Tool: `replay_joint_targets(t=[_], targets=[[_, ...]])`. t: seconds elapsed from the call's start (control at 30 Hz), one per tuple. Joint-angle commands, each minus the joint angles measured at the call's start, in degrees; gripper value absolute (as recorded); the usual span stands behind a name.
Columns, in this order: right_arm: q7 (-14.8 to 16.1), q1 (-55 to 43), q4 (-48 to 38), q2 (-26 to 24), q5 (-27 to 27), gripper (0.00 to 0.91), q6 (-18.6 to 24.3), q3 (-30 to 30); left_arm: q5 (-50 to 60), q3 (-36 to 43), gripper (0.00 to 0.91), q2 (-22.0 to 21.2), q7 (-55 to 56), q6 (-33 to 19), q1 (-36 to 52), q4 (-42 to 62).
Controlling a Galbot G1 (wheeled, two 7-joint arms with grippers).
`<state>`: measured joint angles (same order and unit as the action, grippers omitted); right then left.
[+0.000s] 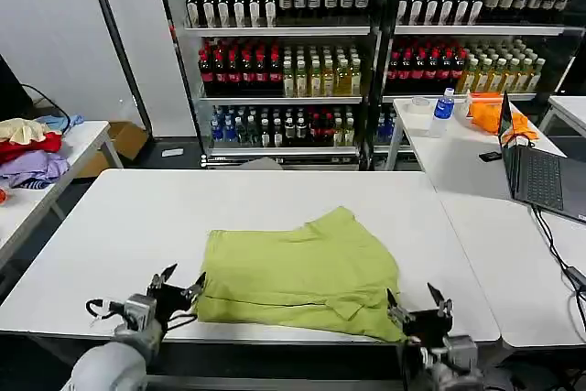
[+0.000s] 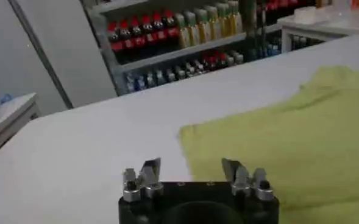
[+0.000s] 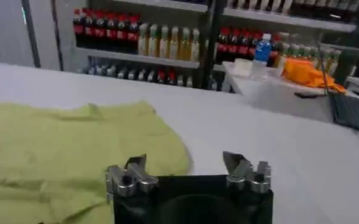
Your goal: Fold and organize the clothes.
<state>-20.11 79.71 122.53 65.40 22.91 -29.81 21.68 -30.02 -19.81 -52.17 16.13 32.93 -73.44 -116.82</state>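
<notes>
Lime yellow-green soft-fabric T-shirt [image 1: 298, 276] lies folded, near-centre on white tabletop [image 1: 137, 226]. Left tool [image 1: 179, 287] open at near-left corner; right tool [image 1: 417, 304] open at near-right corner.

Lime T-shirt [image 1: 298, 272], folded, near my front edge of the table.

I see one yellow-green shirt of soft fabric lying flat in a rough, wide rectangle, folded over itself, with a doubled layer running along its near edge. Its far edge rises to a blunt peak right of centre. Shallow wrinkles cross the top and the near right corner is rumpled. I can make out no print on the upturned side. It sits closer to me than the middle of the table.
</notes>
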Motion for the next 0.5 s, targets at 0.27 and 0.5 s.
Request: replay_joint_targets(t=[0.27, 0.5], targets=[[-3.2, -37.9, -31.6, 3.3, 8.8, 0.907, -3.3, -13.6, -3.9, 19.4, 0.907, -6.1, 1.3, 0.1, 34.9, 29.5], [-2.2, -43.6, -39.6, 5.6, 8.9, 0.907, -3.3, -17.1, -2.9, 22.2, 0.907, -9.5, 1.2, 0.1, 39.8, 35.3]])
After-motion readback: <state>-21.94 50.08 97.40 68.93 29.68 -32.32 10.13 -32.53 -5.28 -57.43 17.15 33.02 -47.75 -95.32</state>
